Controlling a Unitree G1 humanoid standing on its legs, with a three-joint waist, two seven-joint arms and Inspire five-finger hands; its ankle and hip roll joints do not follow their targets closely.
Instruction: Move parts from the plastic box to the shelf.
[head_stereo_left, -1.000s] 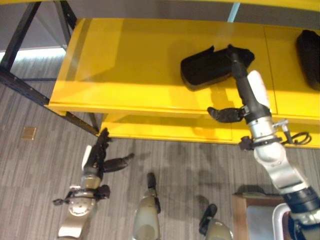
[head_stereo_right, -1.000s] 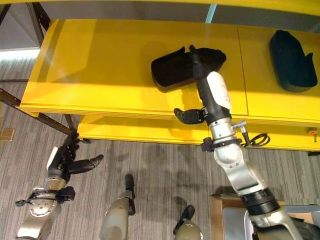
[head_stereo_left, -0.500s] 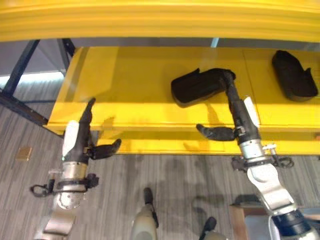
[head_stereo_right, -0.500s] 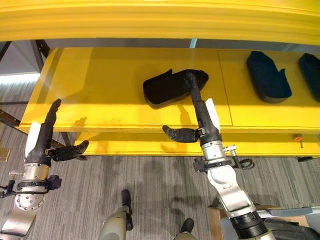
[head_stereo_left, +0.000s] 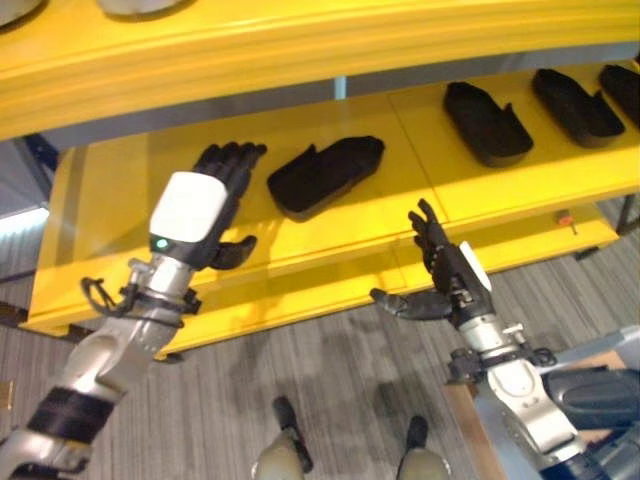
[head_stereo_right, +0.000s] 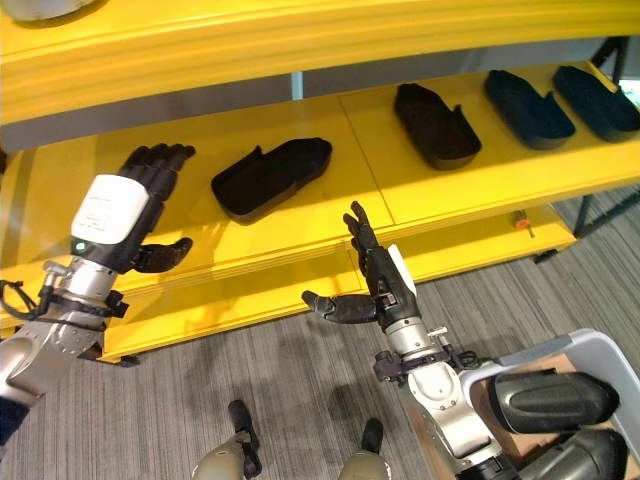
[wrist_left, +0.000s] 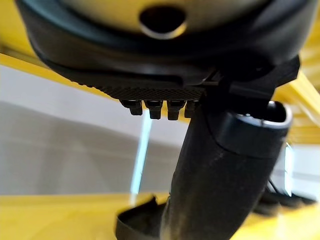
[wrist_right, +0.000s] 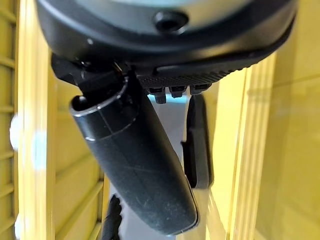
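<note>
A black moulded part lies on the yellow shelf, free of both hands. My left hand is raised over the shelf just left of that part, open with its fingers straight. My right hand hangs in front of the shelf's front edge, below and right of the part, open and holding nothing. In the left wrist view the thumb stands out with the part beyond it. At the lower right, the plastic box holds more black parts.
Three more black parts lie in a row further right on the same shelf. A higher yellow shelf overhangs the one I work at. A lower ledge juts out under it, with grey floor below.
The camera has shifted. My right hand has come off the black part and drawn back before the shelf edge. My left hand has risen to beside the part.
</note>
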